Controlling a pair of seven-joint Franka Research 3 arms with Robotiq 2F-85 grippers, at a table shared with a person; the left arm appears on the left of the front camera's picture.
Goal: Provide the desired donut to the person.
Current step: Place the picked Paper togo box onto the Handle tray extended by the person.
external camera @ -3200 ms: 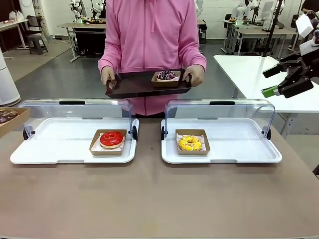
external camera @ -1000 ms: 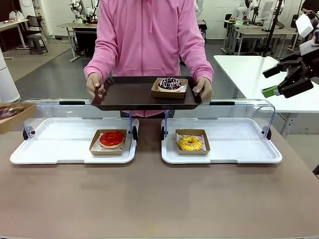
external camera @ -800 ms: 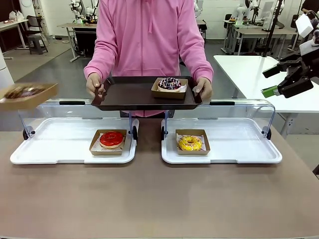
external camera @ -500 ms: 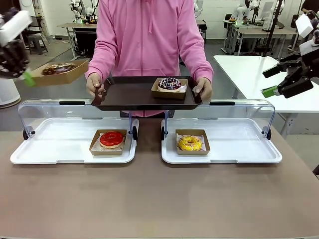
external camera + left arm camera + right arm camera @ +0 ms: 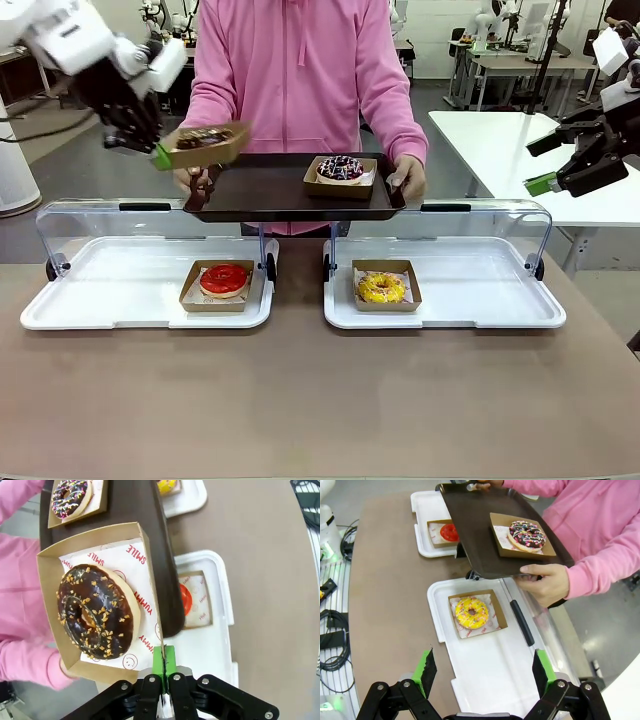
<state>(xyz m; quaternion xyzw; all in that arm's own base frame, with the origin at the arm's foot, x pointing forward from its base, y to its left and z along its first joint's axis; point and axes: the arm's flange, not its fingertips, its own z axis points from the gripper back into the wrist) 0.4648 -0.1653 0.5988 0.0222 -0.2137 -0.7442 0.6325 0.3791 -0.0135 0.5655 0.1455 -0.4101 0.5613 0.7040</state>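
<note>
Delivery step: left gripper (image 5: 158,155) pinches the donut box (image 5: 205,142) edge, beside the tray (image 5: 260,190) — right fingers (image 5: 427,667) spread (idle). Next, I judge: lower it flat onto the free part of the tray.

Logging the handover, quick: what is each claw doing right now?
Left claw: shut on the chocolate donut's box, over the tray.
Right claw: open, holding nothing.
</note>
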